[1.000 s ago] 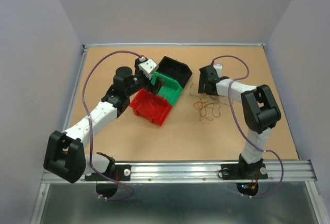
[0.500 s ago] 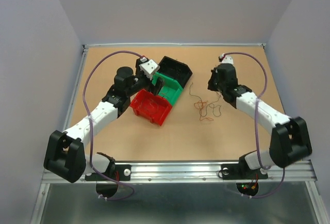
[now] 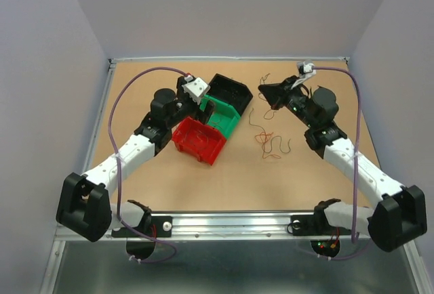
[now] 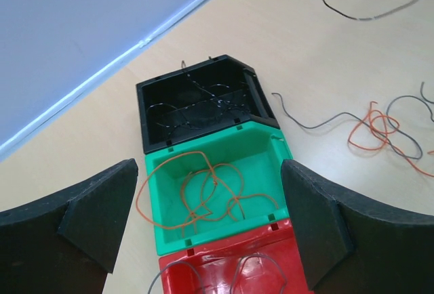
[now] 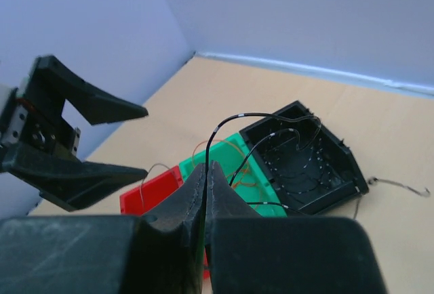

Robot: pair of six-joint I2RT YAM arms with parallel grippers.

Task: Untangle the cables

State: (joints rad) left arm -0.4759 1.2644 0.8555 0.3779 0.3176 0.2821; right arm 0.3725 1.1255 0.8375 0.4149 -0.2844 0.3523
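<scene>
Cables point(image 3: 271, 142) are lying mid-table right of the green bin point(image 3: 229, 124), a loose curly sprawl of orange, red and dark strands running near-to-far. Beyond, I'm seeing my right gripper point(image 5: 205, 169) pinching one dark strand point(image 5: 227, 124) arching upward; my left gripper point(image 4: 207, 172) is hanging spread over the green bin.

No readable text, labels, brands, numbers or signs in any view. The black bin point(image 3: 239, 88), green bin point(image 3: 231, 127) and red bin point(image 3: 205, 154), centre-left of the top frame, are plain and unmarked.
</scene>
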